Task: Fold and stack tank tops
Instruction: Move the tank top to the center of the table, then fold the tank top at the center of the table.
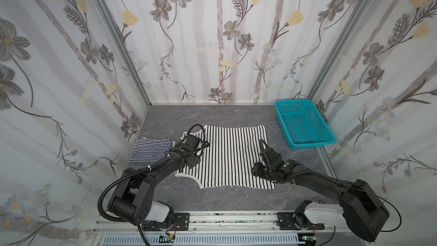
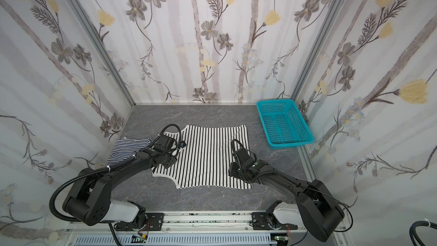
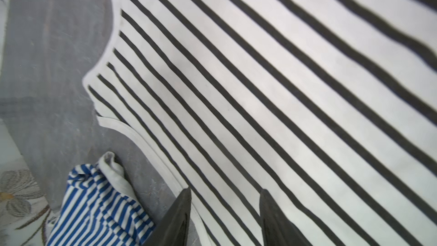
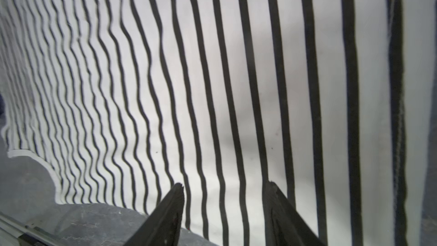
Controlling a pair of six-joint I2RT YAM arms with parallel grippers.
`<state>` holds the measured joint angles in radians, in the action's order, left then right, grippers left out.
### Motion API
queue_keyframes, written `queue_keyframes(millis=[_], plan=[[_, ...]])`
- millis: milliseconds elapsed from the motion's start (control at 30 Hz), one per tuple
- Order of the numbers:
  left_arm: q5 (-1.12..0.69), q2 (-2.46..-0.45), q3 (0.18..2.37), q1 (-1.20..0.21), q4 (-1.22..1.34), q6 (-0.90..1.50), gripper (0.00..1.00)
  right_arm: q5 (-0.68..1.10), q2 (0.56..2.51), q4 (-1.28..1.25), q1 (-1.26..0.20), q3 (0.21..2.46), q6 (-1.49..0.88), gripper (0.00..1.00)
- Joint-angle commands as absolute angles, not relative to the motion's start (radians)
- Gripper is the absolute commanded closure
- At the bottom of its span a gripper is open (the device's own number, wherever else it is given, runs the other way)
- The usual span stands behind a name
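On bench [image 1: 212,202]: black-striped top [image 1: 231,157] spread, navy top [image 1: 149,150] folded beside; left fingers [image 3: 182,216], right fingers [image 4: 170,209] set apart, empty

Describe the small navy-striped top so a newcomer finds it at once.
On the grey marble-patterned tabletop, look at the left side, away from the turquoise perforated plastic basket. There lies a soft navy-and-white striped tank top, folded small. Its stripes are fine and dense, unlike the wide black stripes of the large white tank top spread flat beside it.

Table [image 1: 212,114]: wide-striped tank top [image 1: 231,157] flat at centre; fine-striped tank top [image 1: 149,150] just left; basket [image 1: 312,143] in the far right corner.
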<state>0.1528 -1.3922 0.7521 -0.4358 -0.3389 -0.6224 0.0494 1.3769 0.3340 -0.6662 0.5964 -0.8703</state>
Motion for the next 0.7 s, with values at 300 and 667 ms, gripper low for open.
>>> queue_keyframes(millis=[300,667], plan=[[0.012,-1.204,0.686,-0.553,-0.438,-0.604,0.41,-0.043,1.073,0.618,-0.629,0.474,-0.979,0.40],[-0.100,-1.148,0.621,-0.596,-0.538,-0.642,0.40,0.000,0.850,0.726,-0.605,0.329,-1.051,0.42]])
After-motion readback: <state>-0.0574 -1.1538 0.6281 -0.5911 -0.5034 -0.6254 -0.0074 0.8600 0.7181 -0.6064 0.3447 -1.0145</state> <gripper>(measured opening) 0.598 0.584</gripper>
